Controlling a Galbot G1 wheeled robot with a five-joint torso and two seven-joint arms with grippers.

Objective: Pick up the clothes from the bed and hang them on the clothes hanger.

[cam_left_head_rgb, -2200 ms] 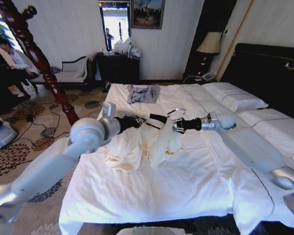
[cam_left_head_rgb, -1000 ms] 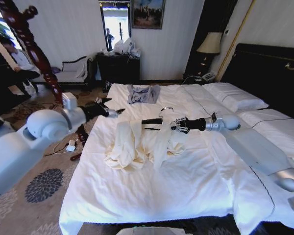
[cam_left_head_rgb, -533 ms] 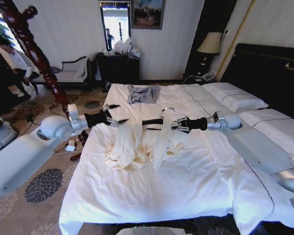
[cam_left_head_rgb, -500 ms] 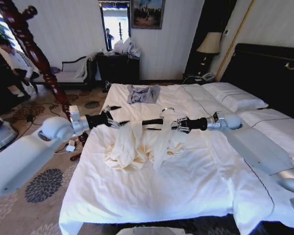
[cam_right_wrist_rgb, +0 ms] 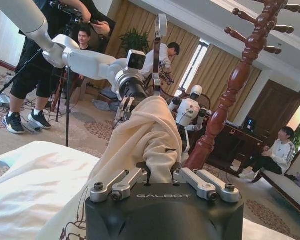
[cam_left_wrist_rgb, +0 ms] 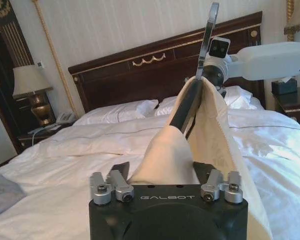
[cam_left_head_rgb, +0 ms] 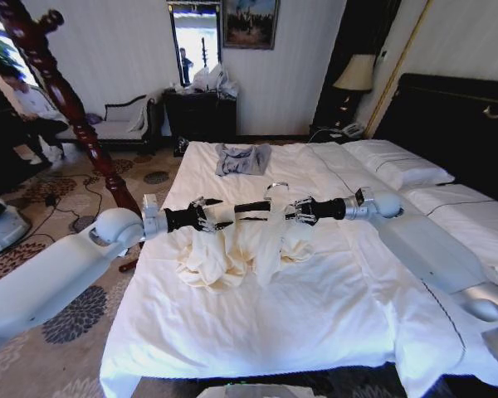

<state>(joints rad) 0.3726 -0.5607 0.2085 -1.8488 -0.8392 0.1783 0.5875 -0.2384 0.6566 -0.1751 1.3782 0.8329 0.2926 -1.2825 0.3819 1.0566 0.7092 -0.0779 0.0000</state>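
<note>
Right claw (cam_left_head_rgb: 292, 210) grips hanger (cam_left_head_rgb: 253, 206); wrist views show its hook (cam_left_wrist_rgb: 207, 37).

Cream clothes (cam_left_head_rgb: 232, 249) are draped over a black hanger (cam_left_head_rgb: 251, 206) with a silver hook (cam_left_head_rgb: 275, 187). Plain white sheets are seen on the bed (cam_left_head_rgb: 315, 307), plus a black headboard (cam_left_head_rgb: 448, 116) and a grey-blue garment (cam_left_head_rgb: 241, 158).

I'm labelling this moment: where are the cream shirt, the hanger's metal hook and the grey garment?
cream shirt (cam_left_head_rgb: 232, 249): head view, bunched fabric on the bed.
hanger hook (cam_left_wrist_rgb: 208, 35): left wrist view, middle of the silver loop.
grey garment (cam_left_head_rgb: 241, 158): head view, its centre.
</note>
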